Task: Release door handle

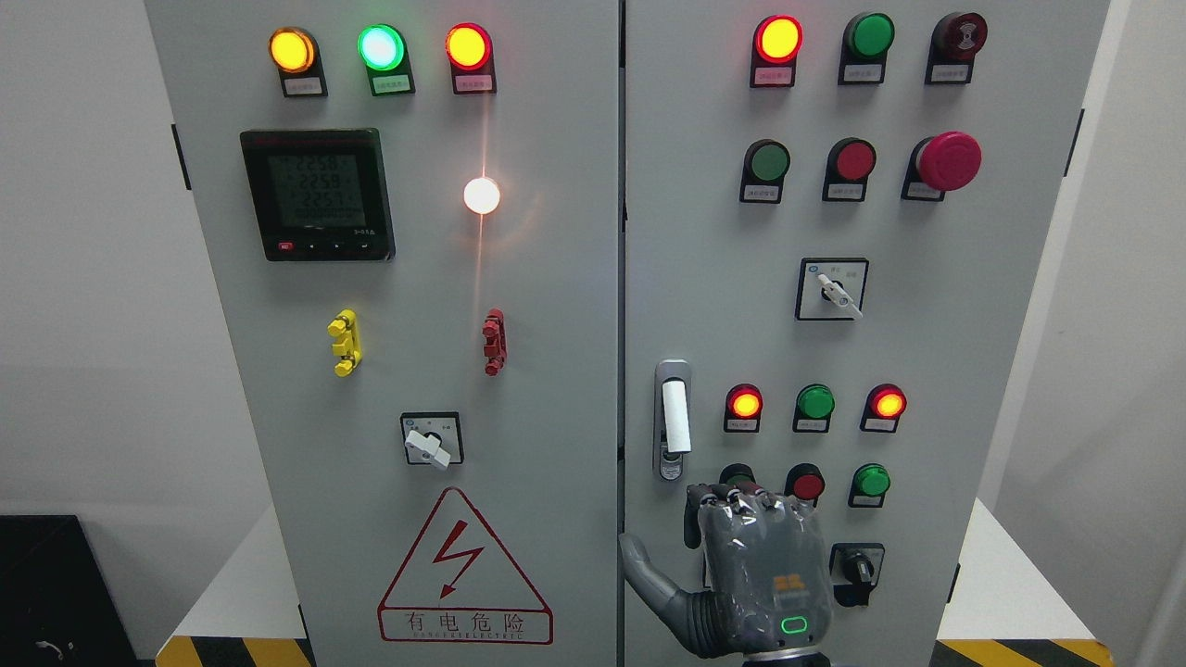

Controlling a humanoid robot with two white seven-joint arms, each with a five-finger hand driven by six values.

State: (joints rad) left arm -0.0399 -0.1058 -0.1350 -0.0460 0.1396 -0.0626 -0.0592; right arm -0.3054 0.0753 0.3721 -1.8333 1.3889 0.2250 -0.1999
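Observation:
The door handle [675, 417] is a white lever standing upright in a silver housing, on the left edge of the right cabinet door [927, 352]. My right hand [732, 519] comes up from the bottom edge, back toward the camera. It sits just below and right of the handle, apart from it. Its fingers [741, 505] are loosely bent toward the panel, the thumb [639, 560] is spread out to the left, and it holds nothing. The hand hides part of the lower panel. The left arm does not show.
The right door carries indicator lights, push buttons, a red emergency stop [949, 160] and rotary switches [834, 290]. The left door [417, 371] has a meter [318, 194], lamps, a switch [431, 443] and a warning triangle [463, 570]. Both doors look closed.

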